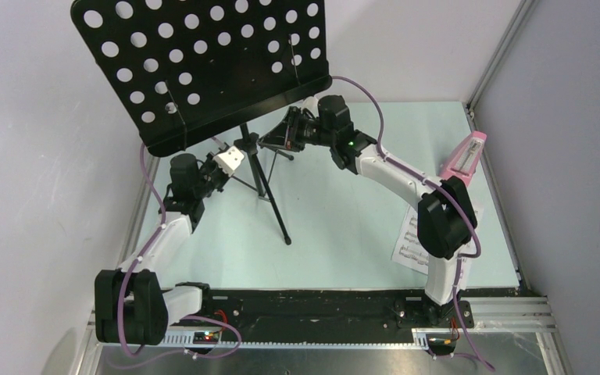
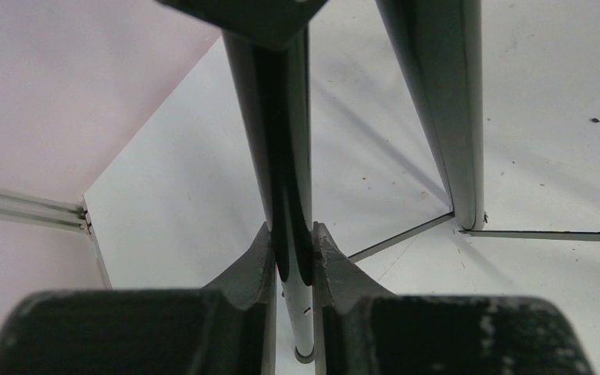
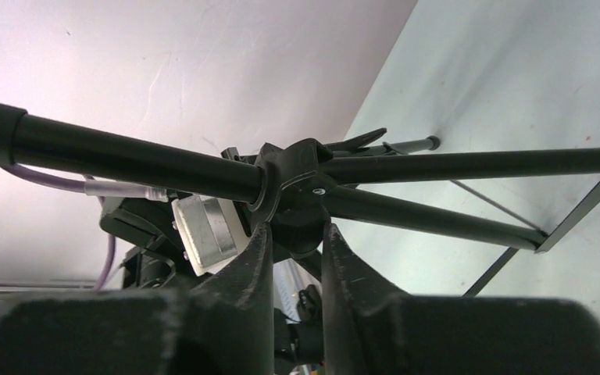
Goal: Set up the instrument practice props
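- Nearest the overhead camera, the hole-punched desk (image 1: 203,70) of the black music stand (image 1: 259,176) fills the top left and tilts steeply.
- The stand's tripod stands on the pale table (image 1: 344,226) at about 10 o'clock.
- Left gripper (image 2: 291,234): the jaws are pinched tight on one tripod leg (image 2: 281,156), about midway up.
- Right gripper (image 3: 295,234): narrowed to a slim gap, its fingers appear to clasp the knob on the side of the leg hub (image 3: 293,183).
- The pink metronome (image 1: 465,156) sits at 2 o'clock by the table edge.
- The sheet music (image 1: 410,246) lies at 4 o'clock, partly under the right arm.
- Risk: the stand looks top-heavy, and both holds are below the desk. An uneven pull could topple it or fold the legs.
- Risk: the right elbow is near the metronome, so a wide swing could knock it off.
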`<state>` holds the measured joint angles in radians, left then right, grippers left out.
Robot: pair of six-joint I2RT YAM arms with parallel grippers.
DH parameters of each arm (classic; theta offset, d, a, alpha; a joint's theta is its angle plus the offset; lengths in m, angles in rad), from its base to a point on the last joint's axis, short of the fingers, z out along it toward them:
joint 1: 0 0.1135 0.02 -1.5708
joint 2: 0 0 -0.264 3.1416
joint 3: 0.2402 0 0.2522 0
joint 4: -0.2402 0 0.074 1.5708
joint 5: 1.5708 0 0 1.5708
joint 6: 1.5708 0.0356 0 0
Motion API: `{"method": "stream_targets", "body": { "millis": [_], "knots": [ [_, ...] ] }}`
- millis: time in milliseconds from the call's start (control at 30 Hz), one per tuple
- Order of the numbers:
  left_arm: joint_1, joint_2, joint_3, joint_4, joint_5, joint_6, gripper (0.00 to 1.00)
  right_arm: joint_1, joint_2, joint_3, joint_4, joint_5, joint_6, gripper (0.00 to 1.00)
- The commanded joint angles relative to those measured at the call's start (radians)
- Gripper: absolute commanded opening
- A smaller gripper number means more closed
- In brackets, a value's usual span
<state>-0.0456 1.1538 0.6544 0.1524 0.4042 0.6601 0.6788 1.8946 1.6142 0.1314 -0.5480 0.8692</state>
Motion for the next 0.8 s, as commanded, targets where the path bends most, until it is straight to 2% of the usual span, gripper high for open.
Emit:
{"method": "stream_targets", "body": {
  "millis": [0, 133, 233, 300, 467, 533, 600, 633, 700, 767],
  "knots": [
    [-0.005, -0.009, -0.019, 0.015, -0.002, 0.105, 0.0, 0.0, 0.026, 0.08, -0.018, -0.064, 0.16, 0.11],
    [-0.007, -0.009, -0.024, 0.015, -0.004, 0.106, 0.0, -0.006, 0.039, 0.094, -0.034, -0.127, 0.338, 0.05],
    [-0.005, -0.009, -0.03, 0.015, -0.004, 0.106, 0.0, -0.006, 0.057, 0.088, -0.019, -0.165, 0.531, 0.03],
    [-0.005, -0.012, -0.031, 0.015, -0.005, 0.106, 0.0, -0.003, 0.062, 0.07, 0.038, -0.186, 0.651, 0.0],
    [-0.006, -0.011, -0.032, 0.014, -0.005, 0.104, 0.0, 0.022, 0.066, 0.002, 0.214, -0.197, 1.017, 0.0],
    [-0.006, -0.01, -0.033, 0.015, -0.001, 0.103, 0.0, 0.032, 0.057, -0.009, 0.23, -0.185, 1.069, 0.01],
    [-0.005, -0.009, -0.034, 0.015, -0.002, 0.104, 0.0, 0.039, 0.035, -0.013, 0.177, -0.153, 1.019, 0.12],
    [-0.005, -0.008, -0.035, 0.015, -0.004, 0.104, 0.0, 0.038, 0.024, -0.008, 0.101, -0.138, 0.98, 0.24],
    [-0.006, -0.008, -0.035, 0.015, -0.006, 0.104, 0.0, 0.032, -0.009, -0.026, 0.009, -0.086, 0.868, 0.38],
    [-0.005, -0.009, -0.035, 0.015, -0.006, 0.104, 0.0, 0.023, -0.04, -0.065, -0.029, -0.005, 0.748, 0.49]
  ]
}}
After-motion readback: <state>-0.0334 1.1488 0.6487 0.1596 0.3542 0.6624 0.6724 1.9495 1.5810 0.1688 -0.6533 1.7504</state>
